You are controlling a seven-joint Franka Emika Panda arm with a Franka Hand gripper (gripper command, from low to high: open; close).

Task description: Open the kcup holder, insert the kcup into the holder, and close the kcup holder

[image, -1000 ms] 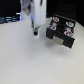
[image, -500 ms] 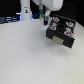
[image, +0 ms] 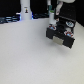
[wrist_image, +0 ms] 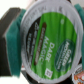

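— Where's the kcup point(wrist_image: 47, 42)?

— In the wrist view it fills the frame, foil lid facing the camera.

— And the jaws?

— The gripper point(image: 52, 23) is clamped on it, upper right of the exterior view, at the kcup holder point(image: 62, 34).

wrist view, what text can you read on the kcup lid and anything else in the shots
"DARK MAGIC" on the kcup lid, white letters on the green band.
"GREEN MOUNTAIN" seems to stand on the small round logo at the lid's edge, but it is blurred.
Small print along the lid's white part is too blurred to read.
Exterior view: no readable text on the kcup holder or elsewhere.
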